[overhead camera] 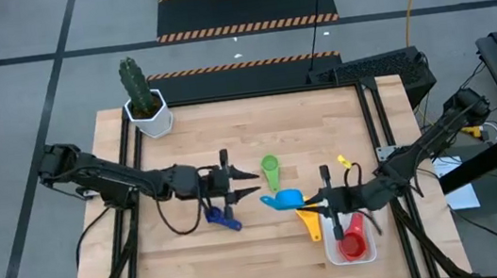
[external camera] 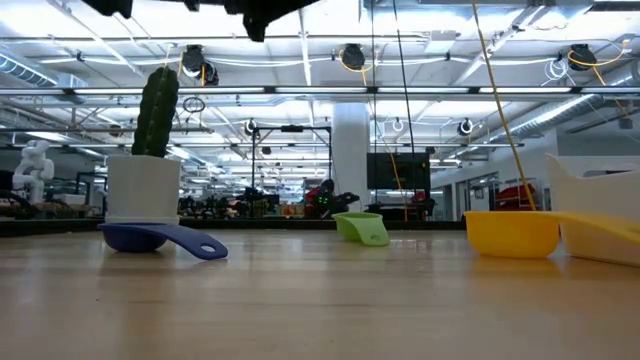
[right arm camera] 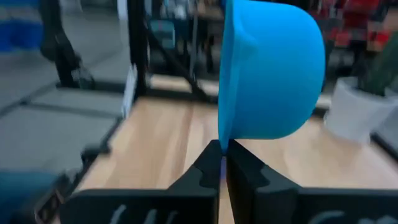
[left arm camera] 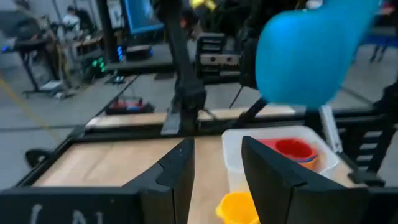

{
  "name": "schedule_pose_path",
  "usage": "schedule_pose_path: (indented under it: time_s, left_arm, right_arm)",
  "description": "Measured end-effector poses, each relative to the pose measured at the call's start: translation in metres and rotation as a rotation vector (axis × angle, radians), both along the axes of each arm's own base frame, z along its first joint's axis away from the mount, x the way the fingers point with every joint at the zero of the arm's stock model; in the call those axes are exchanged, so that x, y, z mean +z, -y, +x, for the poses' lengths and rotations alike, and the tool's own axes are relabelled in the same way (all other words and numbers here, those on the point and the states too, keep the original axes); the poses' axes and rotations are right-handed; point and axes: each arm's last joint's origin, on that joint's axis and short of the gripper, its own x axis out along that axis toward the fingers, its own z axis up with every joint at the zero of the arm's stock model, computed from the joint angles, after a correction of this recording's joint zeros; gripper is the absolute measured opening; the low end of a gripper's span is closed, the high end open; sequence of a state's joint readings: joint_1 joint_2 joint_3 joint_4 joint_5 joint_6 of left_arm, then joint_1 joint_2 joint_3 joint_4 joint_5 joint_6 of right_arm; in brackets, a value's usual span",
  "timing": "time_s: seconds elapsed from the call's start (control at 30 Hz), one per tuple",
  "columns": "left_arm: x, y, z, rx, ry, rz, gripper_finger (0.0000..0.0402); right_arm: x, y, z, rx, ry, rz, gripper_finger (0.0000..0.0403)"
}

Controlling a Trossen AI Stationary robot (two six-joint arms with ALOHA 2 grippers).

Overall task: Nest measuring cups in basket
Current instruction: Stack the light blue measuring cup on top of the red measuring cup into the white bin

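Observation:
My right gripper (overhead camera: 310, 203) is shut on a light blue measuring cup (overhead camera: 284, 199), which it holds above the table's middle. My left gripper (overhead camera: 254, 181) hovers open and level just left of it, with nothing between its fingers (left arm camera: 177, 168). On the table rest a dark blue cup (overhead camera: 221, 216), a green cup (overhead camera: 271, 166) and a yellow-orange cup (overhead camera: 311, 223). The white basket (overhead camera: 369, 255) stands at the near right and holds a red cup (overhead camera: 353, 243) with an orange one (left arm camera: 309, 162) under it. My right gripper pinches the light blue cup by the edge of its bowl between its two shut fingers. The fingers lie level and point toward the table's left. The cup is lifted clear and turned on its side, with the bowl (right arm camera: 273, 74) standing out beyond the fingertips.
A white pot with a cactus (overhead camera: 148, 111) stands at the far left corner. Black rails (overhead camera: 375, 123) run along the table's sides. Bare wood (overhead camera: 245, 263) lies in front of the cups.

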State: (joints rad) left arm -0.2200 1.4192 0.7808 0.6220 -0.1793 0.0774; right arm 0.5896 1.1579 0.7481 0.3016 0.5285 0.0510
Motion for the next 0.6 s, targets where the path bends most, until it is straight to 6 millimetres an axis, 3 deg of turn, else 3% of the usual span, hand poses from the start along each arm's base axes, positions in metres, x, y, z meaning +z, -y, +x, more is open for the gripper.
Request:
schedule_pose_path:
  time_s: [0.2, 0.6]
  left_arm:
    - [0.003, 0.006, 0.002, -0.070, 0.101, -0.025, 0.0142]
    - [0.012, 0.020, 0.004, -0.124, 0.292, -0.090, 0.0228]
  right_arm:
    - [-0.006, 0.004, 0.002, -0.010, 0.161, 0.001, 0.0000]
    - [-0.029, 0.012, 0.023, -0.080, 0.200, 0.001, 0.0000]
